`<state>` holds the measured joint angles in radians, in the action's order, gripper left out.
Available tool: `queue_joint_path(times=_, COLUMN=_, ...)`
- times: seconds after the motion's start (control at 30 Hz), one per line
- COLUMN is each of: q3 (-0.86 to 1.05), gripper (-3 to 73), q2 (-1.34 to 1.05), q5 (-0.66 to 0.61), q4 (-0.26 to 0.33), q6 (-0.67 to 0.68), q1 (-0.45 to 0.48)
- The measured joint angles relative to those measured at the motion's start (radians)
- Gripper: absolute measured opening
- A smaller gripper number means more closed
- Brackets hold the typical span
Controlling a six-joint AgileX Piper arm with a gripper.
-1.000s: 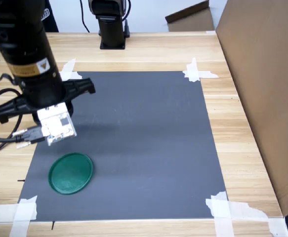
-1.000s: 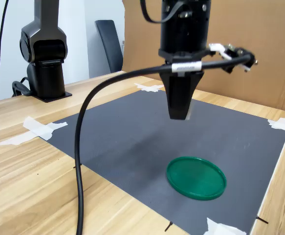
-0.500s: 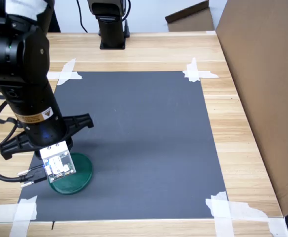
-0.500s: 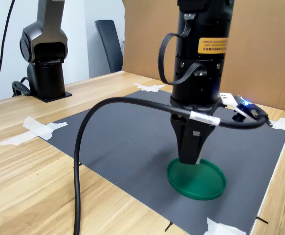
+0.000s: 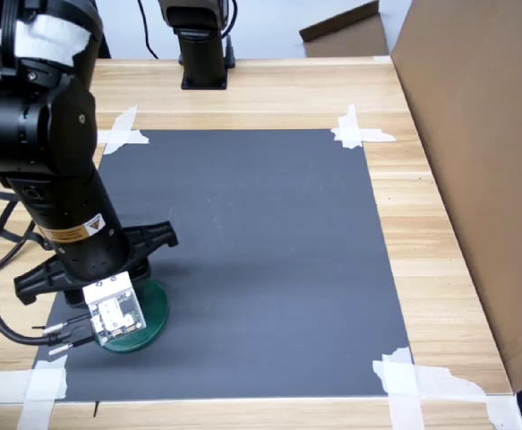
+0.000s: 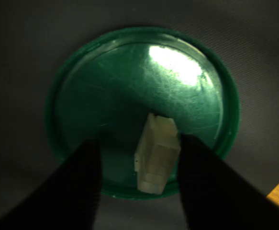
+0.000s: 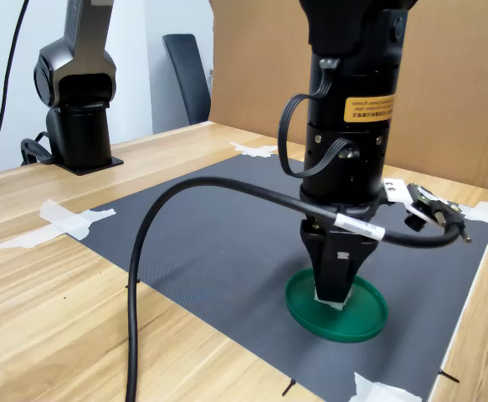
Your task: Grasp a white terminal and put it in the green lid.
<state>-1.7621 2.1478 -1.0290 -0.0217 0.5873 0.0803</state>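
Note:
The green lid point(image 6: 129, 86) lies flat on the dark mat, near the mat's front left corner in the first exterior view point(image 5: 156, 309). In the wrist view the white terminal point(image 6: 156, 153) rests inside the lid, close to its rim. My gripper point(image 6: 139, 143) stands straight down over the lid point(image 7: 362, 314), with its tips point(image 7: 331, 295) almost at the lid's floor. Its two dark fingers point(image 6: 82, 182) flank the terminal. One finger is right beside the terminal, and a clear gap shows on the other side. The gripper is open.
The grey mat point(image 5: 261, 233) is taped at its corners to a wooden table point(image 5: 440, 260). A cardboard wall point(image 5: 475, 134) stands along the first exterior view's right. A black arm base point(image 5: 202, 54) stands at the back. My cable point(image 7: 143, 276) loops over the mat.
The arm came down from well above the mat onto the green lid, shifting toward the first exterior view's front. The gripper now stands at the lid's floor.

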Motion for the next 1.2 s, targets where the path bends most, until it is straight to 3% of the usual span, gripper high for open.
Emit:
queue_joint_path(times=0.1, q3=0.0, gripper=54.6, q2=0.0, q5=-0.008, q4=0.007, q6=-0.005, q1=0.0)
queue_joint_path(times=0.2, q3=0.0, gripper=66.5, q2=-0.037, q5=-0.009, q4=0.022, q6=-0.008, q1=0.0)
queue_joint_path(times=0.43, q3=0.0, gripper=68.2, q2=-0.244, q5=-0.005, q4=0.087, q6=-0.011, q1=0.018)
queue_joint_path(times=0.63, q3=0.005, gripper=54.6, q2=-0.37, q5=-0.04, q4=0.09, q6=-0.022, q1=0.034)
queue_joint_path(times=0.67, q3=0.032, gripper=43.8, q2=-0.406, q5=-0.043, q4=0.09, q6=-0.026, q1=0.034)
queue_joint_path(times=0.7, q3=0.096, gripper=21.8, q2=-0.461, q5=-0.038, q4=0.095, q6=-0.026, q1=0.034)
queue_joint_path(times=0.77, q3=0.198, gripper=3.5, q2=-0.575, q5=0.017, q4=0.1, q6=-0.021, q1=0.034)
queue_joint_path(times=0.93, q3=0.325, gripper=-1.6, q2=-0.707, q5=0.113, q4=0.101, q6=-0.021, q1=0.034)
queue_joint_path(times=1.03, q3=0.46, gripper=-2.5, q2=-0.856, q5=0.238, q4=0.102, q6=-0.021, q1=0.034)
queue_joint_path(times=1.07, q3=0.523, gripper=-2.5, q2=-0.923, q5=0.297, q4=0.11, q6=-0.028, q1=0.034)
queue_joint_path(times=1.1, q3=0.697, gripper=-2.5, q2=-1.106, q5=0.437, q4=0.156, q6=-0.097, q1=0.034)
queue_joint_path(times=1.2, q3=0.801, gripper=-2.5, q2=-1.204, q5=0.502, q4=0.177, q6=-0.15, q1=0.034)
